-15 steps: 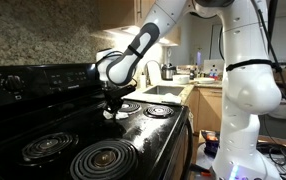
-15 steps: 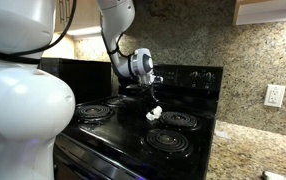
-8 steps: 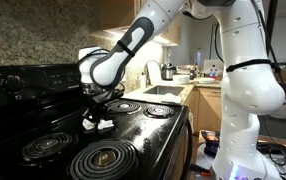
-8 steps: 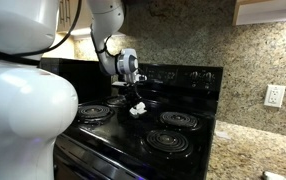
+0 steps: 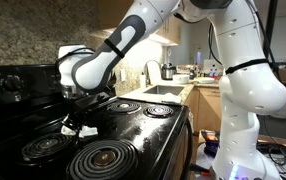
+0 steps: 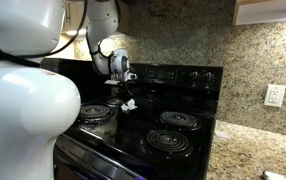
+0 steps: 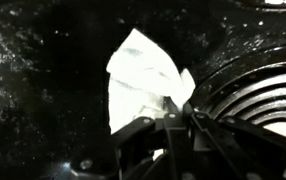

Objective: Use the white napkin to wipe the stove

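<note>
Fingers (image 7: 171, 120) were pinched shut on the white napkin (image 7: 138, 80), gripping its lower edge, so that most of the crumpled paper fanned out beyond the tips in the wrist view. In both exterior views the fingers (image 5: 79, 121) pointed down at the stove (image 5: 143, 130), with the white napkin (image 5: 83, 129) pressed between them and the stove's glossy black top. The wad sat near the middle of the stove, on the bare surface between its burners and not on any coil. In the wrist view a burner coil (image 7: 258, 95) of the stove curved just beside the napkin, the paper's edge close to its outer ring; whether they touched I could not tell. In an exterior view the fingers (image 6: 126, 98) and napkin (image 6: 129, 104) were in front of the stove's raised control panel (image 6: 183, 75), well apart from it, above the black stove top (image 6: 133, 128). The speckled stone bench (image 6: 253, 155) adjoined the stove on one side.
</note>
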Available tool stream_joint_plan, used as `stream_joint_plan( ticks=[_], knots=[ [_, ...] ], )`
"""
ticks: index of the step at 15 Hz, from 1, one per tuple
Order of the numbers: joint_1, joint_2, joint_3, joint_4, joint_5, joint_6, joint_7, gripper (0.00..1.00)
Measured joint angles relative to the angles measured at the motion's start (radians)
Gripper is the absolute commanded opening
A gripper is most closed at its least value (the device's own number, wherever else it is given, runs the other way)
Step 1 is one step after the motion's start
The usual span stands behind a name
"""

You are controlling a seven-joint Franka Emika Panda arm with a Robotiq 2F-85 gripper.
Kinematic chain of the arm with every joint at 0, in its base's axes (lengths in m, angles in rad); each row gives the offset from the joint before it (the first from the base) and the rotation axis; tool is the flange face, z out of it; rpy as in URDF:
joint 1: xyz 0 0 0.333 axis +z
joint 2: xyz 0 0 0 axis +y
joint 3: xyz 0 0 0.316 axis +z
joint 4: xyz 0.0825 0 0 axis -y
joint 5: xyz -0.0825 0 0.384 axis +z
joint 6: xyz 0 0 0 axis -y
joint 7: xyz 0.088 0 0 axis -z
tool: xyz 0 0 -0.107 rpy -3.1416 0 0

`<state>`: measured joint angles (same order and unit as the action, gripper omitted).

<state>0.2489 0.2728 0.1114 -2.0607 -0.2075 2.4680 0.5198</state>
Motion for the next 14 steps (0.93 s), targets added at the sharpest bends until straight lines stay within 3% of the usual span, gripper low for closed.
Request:
stream_joint_plan(
  ticks=[7,14],
  knots=[
    [0.059,0.116,-0.134,0.176,-0.241,-0.106,0.064,0.08],
    [0.037,0.143,-0.254,0.208,-0.289,-0.177,0.099,0.08]
  ],
)
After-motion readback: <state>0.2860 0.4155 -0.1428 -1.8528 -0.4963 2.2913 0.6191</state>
